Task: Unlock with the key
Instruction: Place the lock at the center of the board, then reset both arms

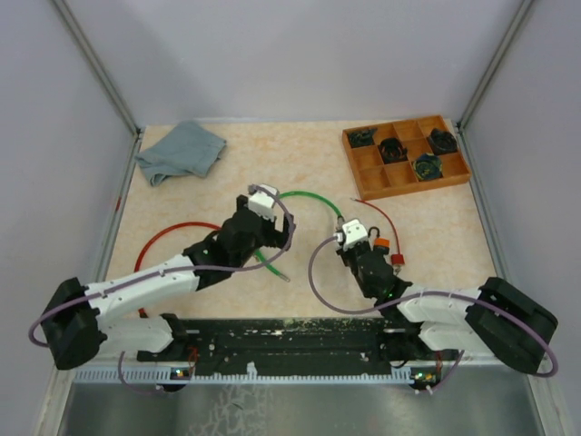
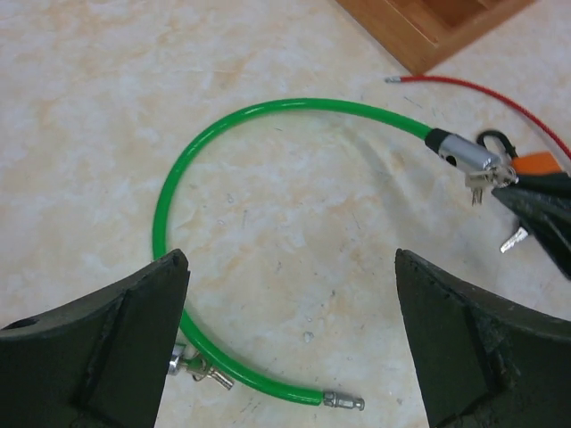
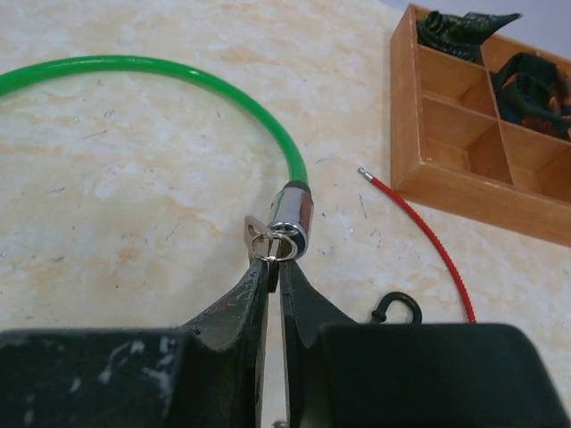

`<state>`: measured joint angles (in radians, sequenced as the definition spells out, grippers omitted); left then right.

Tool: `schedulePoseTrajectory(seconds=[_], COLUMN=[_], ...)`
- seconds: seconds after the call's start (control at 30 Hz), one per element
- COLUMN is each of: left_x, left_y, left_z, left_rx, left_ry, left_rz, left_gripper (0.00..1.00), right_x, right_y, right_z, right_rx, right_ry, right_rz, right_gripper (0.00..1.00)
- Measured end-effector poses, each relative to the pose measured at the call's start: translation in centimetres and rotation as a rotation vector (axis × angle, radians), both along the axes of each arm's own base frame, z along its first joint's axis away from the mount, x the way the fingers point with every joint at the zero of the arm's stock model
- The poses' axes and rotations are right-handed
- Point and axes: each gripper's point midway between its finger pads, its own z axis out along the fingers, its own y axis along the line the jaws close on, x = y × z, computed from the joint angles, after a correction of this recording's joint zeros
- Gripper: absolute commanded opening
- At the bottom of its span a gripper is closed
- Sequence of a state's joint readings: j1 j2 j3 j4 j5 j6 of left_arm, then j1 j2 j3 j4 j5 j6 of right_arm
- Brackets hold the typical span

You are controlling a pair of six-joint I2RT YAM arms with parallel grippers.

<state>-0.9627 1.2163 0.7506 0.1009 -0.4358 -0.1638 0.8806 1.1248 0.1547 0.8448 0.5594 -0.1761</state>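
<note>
Your right claw (image 3: 274, 272) is almost fully closed; only a thin slit shows between its two fingers. At the very tips it pinches the key (image 3: 256, 234). The key sits in the end of the silver lock barrel (image 3: 292, 217), which lies directly ahead of the fingertips and nearly touches them. From the far end of the barrel the green cable (image 3: 178, 73) runs forward and then bends away to the left of this claw. To the right of the claw and a little ahead, a thin red cable (image 3: 419, 223) lies on the tabletop (image 3: 134, 205). Its bare tip points left past the near corner of the wooden tray (image 3: 464, 192), which stands further ahead on the right.

Your left claw (image 2: 290, 343) is wide open and holds nothing. The loop of the green cable lies below it and ahead of it. One part of the loop passes under the left finger (image 2: 98, 348). The free end of the cable, with its metal pin (image 2: 343, 402), rests on the tabletop between the two fingers, nearer to the right one. The lock barrel and the key are well apart from this claw, ahead and to its right, where the dark tip of the right claw meets them.
</note>
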Motion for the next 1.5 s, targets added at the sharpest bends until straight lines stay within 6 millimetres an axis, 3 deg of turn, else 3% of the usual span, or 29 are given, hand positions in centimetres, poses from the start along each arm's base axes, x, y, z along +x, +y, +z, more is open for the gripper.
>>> schedulePoseTrajectory(seconds=[0.13, 0.27, 0.33, 0.4, 0.57, 0.77, 0.97, 1.2, 1.5], left_x=[1.2, 2.3, 2.2, 1.7, -0.5, -2.6, -4.5, -5.8, -6.2], left_y=[3.1, 6.9, 8.7, 9.4, 9.8, 12.2, 15.4, 17.9, 20.0], left_z=[1.1, 0.3, -0.6, -1.0, 0.6, 5.9, 10.8, 12.7, 13.4], left_rx=[-0.115, -0.223, -0.267, -0.297, -0.353, -0.424, -0.484, -0.490, -0.456], left_ry=[0.036, 0.113, 0.161, 0.199, 0.239, 0.156, 0.004, -0.101, -0.171], left_rz=[0.131, 0.261, 0.314, 0.333, 0.301, 0.311, 0.330, 0.356, 0.409], left_gripper=[1.00, 1.00, 1.00, 1.00, 1.00, 1.00, 1.00, 1.00, 1.00], right_x=[0.2, 0.2, 0.0, -0.2, -0.8, -2.7, -5.0, -6.6, -6.8], right_y=[0.4, 0.4, 0.1, -0.2, -1.7, -4.7, -7.4, -9.5, -9.9], right_z=[-0.6, -0.9, -0.9, -0.5, 2.8, 8.5, 12.2, 13.3, 12.8], right_rx=[0.042, 0.076, 0.090, 0.112, 0.226, 0.393, 0.492, 0.537, 0.518], right_ry=[0.046, 0.083, 0.103, 0.122, 0.140, 0.123, 0.070, 0.041, 0.051], right_rz=[-0.021, -0.046, -0.062, -0.082, -0.159, -0.229, -0.210, -0.207, -0.220], right_gripper=[0.30, 0.41, 0.57, 0.84, 0.86, 0.87, 0.87, 0.88, 0.88])
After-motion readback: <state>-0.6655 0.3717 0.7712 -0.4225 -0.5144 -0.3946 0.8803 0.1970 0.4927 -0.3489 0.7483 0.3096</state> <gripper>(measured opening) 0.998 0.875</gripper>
